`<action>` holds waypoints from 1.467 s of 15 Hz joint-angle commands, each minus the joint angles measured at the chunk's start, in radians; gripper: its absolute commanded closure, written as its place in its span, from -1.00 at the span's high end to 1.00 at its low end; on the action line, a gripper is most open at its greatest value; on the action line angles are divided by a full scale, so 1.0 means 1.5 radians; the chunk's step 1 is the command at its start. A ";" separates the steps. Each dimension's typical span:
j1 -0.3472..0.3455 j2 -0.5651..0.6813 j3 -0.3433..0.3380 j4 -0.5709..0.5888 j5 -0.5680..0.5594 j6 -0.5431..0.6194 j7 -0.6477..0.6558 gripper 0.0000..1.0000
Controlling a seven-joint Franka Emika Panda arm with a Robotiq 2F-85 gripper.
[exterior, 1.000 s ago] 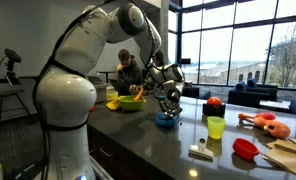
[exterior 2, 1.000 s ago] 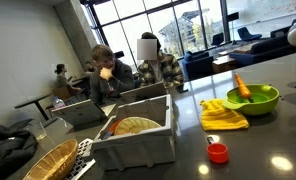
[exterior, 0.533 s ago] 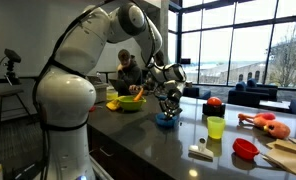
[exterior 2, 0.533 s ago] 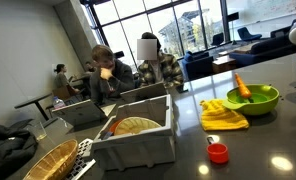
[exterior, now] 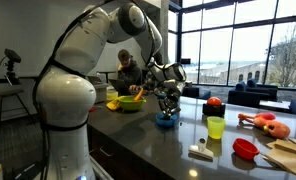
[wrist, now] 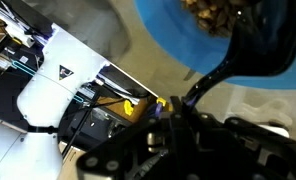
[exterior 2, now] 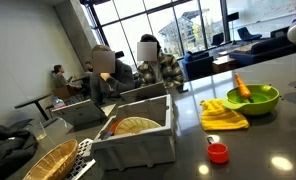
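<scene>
Blue bowl (exterior: 167,122) on counter (exterior: 143,135), just below closed claw (exterior: 169,107)

The arm (exterior: 68,90) is white with black joints, and its pincer (exterior: 168,107) is black. The blue bowl (exterior: 166,121) shows brown bits inside in the wrist view. The surface (exterior: 138,137) is glossy dark grey. The green bowl (exterior 2: 264,103) carries an orange carrot (exterior 2: 242,88). The cloth (exterior 2: 224,119) is yellow, the cup (exterior: 216,127) lime, the small cap (exterior 2: 218,152) red and the crate (exterior 2: 138,146) grey.
</scene>
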 commanded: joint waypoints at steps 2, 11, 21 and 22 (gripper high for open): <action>-0.014 0.000 0.007 0.011 0.021 -0.028 -0.037 -0.98; -0.026 0.010 0.005 0.017 0.044 -0.038 -0.105 -0.98; -0.044 0.034 0.001 0.027 0.078 -0.048 -0.176 -0.98; -0.046 0.035 0.000 0.029 0.080 -0.049 -0.183 -0.98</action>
